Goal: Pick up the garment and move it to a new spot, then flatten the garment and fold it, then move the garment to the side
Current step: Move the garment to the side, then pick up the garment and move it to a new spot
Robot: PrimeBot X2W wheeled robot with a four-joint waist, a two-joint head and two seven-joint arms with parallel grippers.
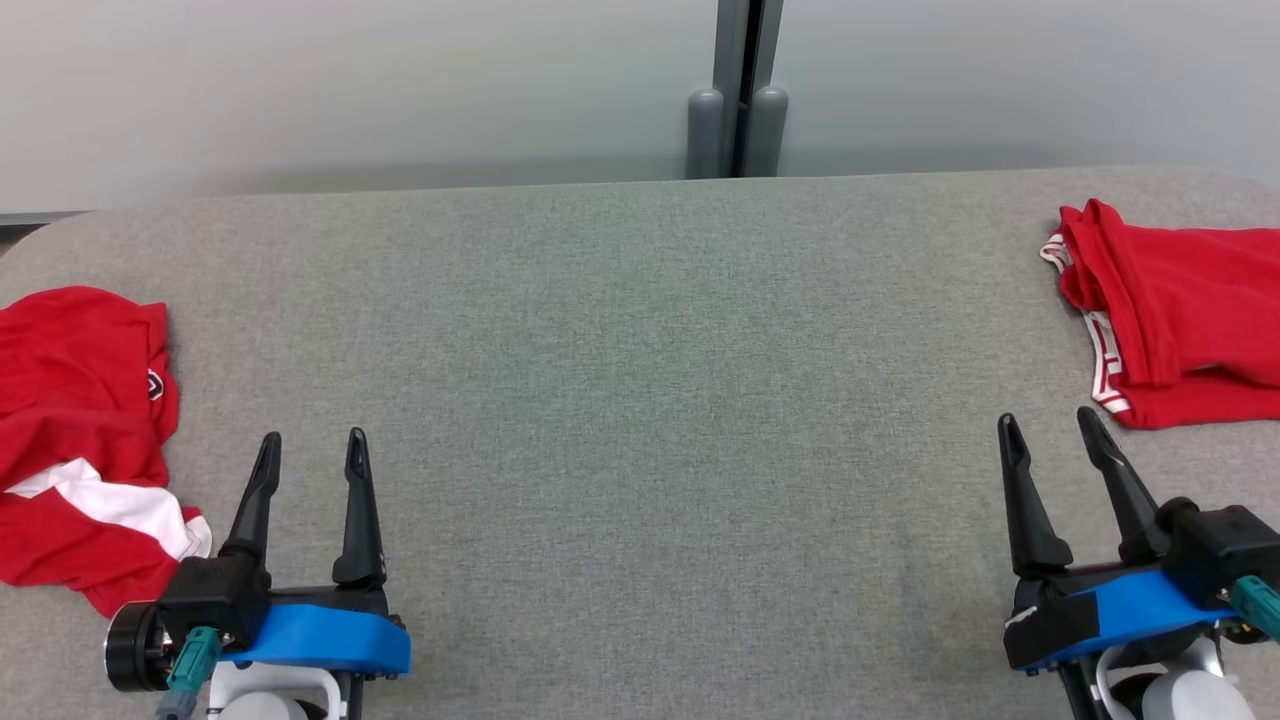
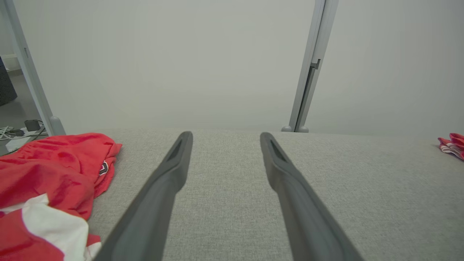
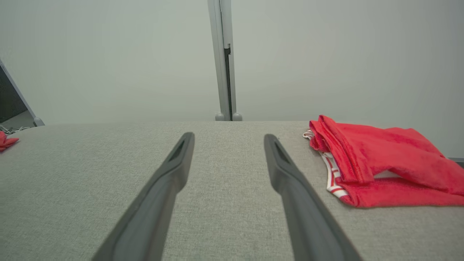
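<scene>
Nearest, the left tool [image 1: 313, 440] and right tool [image 1: 1048, 418] both hover spread wide, holding nothing. Just left of the left tool, the crumpled garment [image 1: 80, 430] lies heaped on the counter [image 1: 640, 400]; best pinch a raised fold. A folded garment [image 1: 1180, 310] lies farther off, right.

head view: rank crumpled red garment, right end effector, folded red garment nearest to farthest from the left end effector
1. crumpled red garment, just left of the left end effector
2. right end effector, across at lower right
3. folded red garment, far right, beyond it
</scene>
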